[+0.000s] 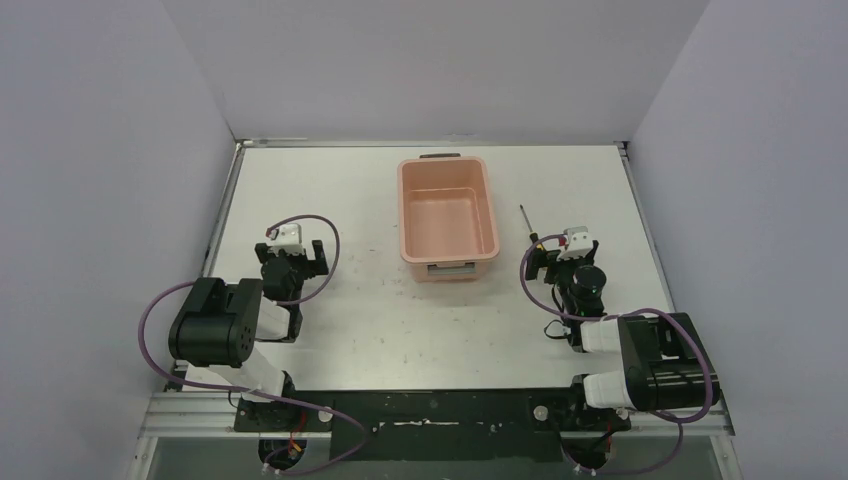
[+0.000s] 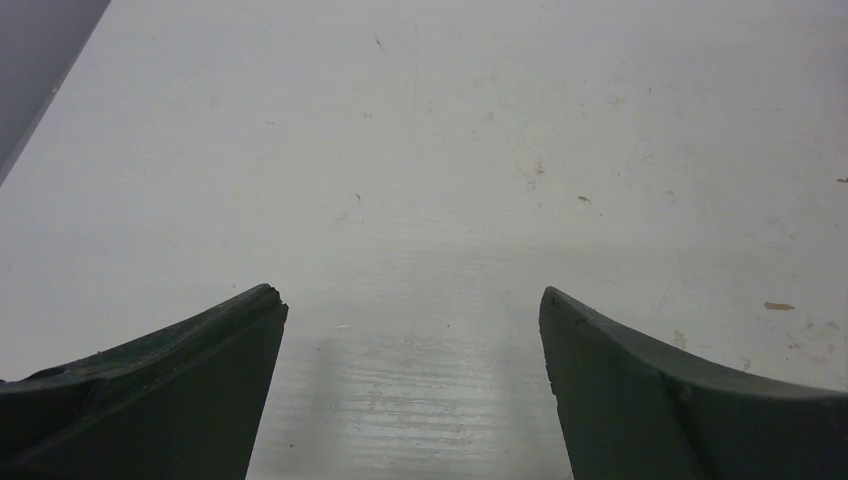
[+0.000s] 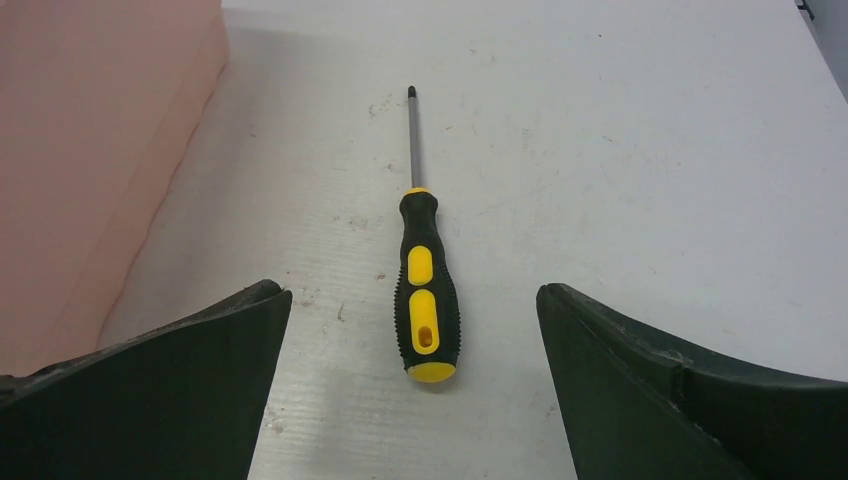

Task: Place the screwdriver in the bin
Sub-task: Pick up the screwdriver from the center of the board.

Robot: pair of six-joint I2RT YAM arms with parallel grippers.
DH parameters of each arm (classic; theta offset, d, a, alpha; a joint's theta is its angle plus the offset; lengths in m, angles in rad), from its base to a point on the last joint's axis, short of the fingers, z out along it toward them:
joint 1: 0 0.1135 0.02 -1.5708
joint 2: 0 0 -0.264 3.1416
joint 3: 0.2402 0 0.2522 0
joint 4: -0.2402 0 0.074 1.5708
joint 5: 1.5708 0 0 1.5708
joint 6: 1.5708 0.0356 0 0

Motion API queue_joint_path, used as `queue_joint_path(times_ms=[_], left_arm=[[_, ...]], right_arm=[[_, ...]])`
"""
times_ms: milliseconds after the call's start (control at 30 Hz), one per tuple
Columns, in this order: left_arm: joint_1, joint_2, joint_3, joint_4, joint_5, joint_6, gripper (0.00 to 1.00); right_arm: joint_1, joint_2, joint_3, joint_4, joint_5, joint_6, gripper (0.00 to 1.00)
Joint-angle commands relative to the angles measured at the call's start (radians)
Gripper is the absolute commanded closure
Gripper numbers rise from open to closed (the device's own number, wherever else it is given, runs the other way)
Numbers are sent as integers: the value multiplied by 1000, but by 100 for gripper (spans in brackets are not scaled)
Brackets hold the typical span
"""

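Right fingers [image 3: 200,390] fill the bottom of the wrist view, spread wide. The screwdriver [image 3: 419,240] lies flat on the table [image 1: 380,330] between and just ahead of them, handle toward the camera and shaft pointing away. Nothing is gripped, so the step in hand looks like the approach before the pick. The right gripper [image 3: 408,290] is lined up with the handle. The next move likely calls for a straight drop and a close across the yellow-and-black grip (the thin shaft would be a poorer hold). How high the fingertips hang above the table is hard to judge. The bin [image 1: 403,215] stands just left of the screwdriver, so room is tight on that side and free on the right; a lift over the rim must follow. The left gripper [image 2: 410,292] hangs over the table with its fingers apart, well clear of the bin.
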Motion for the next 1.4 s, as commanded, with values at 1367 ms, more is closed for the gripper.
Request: queue_joint_path(times_ms=[1367], left_arm=[[-1,-5,22,29,6,9,3]], right_arm=[[-1,-85,556,-814,20,49,0]])
